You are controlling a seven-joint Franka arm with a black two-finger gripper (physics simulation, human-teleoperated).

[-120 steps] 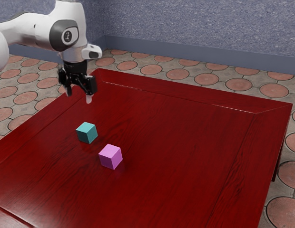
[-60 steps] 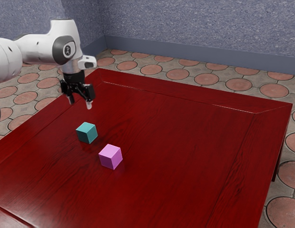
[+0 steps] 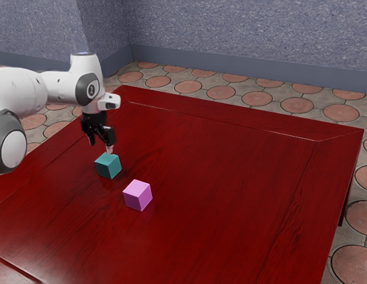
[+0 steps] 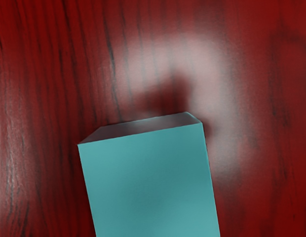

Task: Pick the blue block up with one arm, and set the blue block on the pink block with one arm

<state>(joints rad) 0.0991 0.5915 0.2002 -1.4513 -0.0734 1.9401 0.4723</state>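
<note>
- Exterior cam: off to the arm's (image 3: 47,89) side, raised, angled down across the table (image 3: 242,177). Far enough back to take in most of the top, plus tiled floor (image 3: 260,97) and wall (image 3: 242,29) beyond.
- Arm enters from the exterior view's left; gripper (image 3: 102,144) is small in frame.
- Wrist cam: on the hand, facing down at the tabletop, very close.
- Overlap: the blue block (image 3: 108,165) just under the gripper, plus the wood around it. In the wrist view the blue block (image 4: 150,182) is large, right beneath the hand.
</note>
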